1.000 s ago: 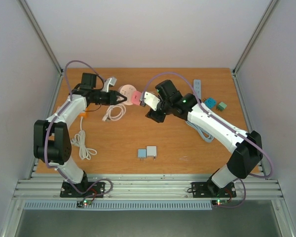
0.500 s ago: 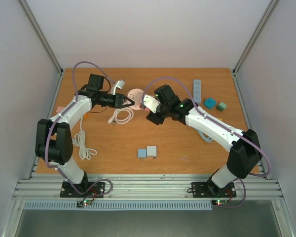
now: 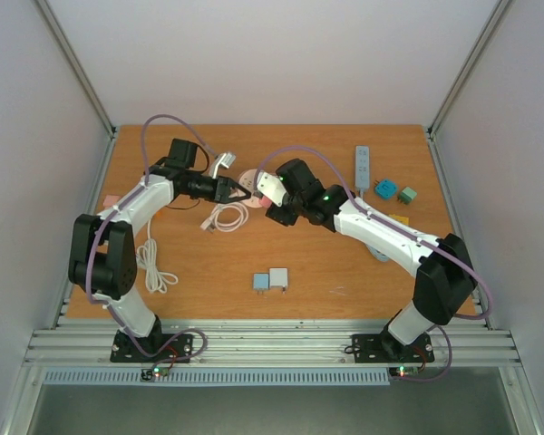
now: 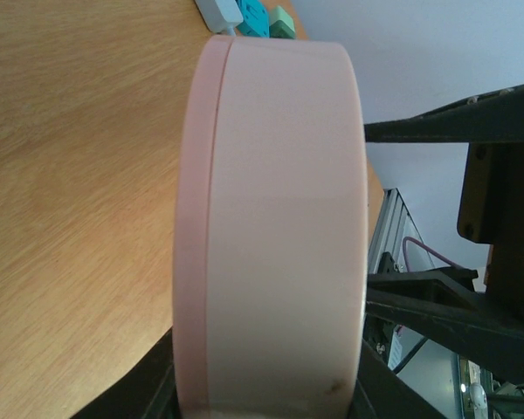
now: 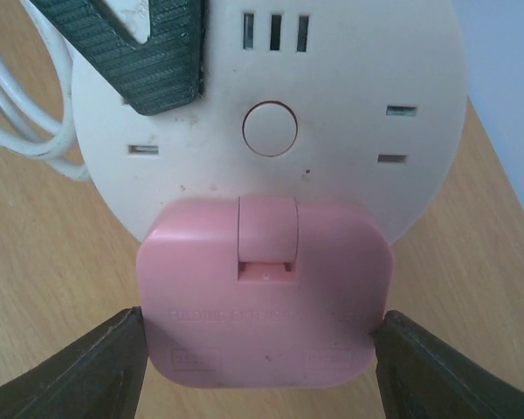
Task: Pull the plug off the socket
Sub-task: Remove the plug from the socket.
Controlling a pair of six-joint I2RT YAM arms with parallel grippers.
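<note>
The round white socket with a pale pink rim is held on edge above the table. My left gripper is shut on its rim; in the left wrist view the socket fills the frame, with my left gripper clamped round its lower edge. The pink square plug sits in the socket's white face. My right gripper is part open round the plug's two sides. From above my right gripper meets the left one at the socket. The left gripper's finger pad presses on the socket's face.
The socket's white cable trails on the table below the left gripper. Another white cable coil lies at the left. Two small adapters sit at front centre. A white power strip and teal blocks lie at the back right.
The left gripper and the socket have moved right and slightly to the front, towards the table's middle. The white cable has been dragged right with them. The left grip is unchanged, but the right gripper has opened wider.
</note>
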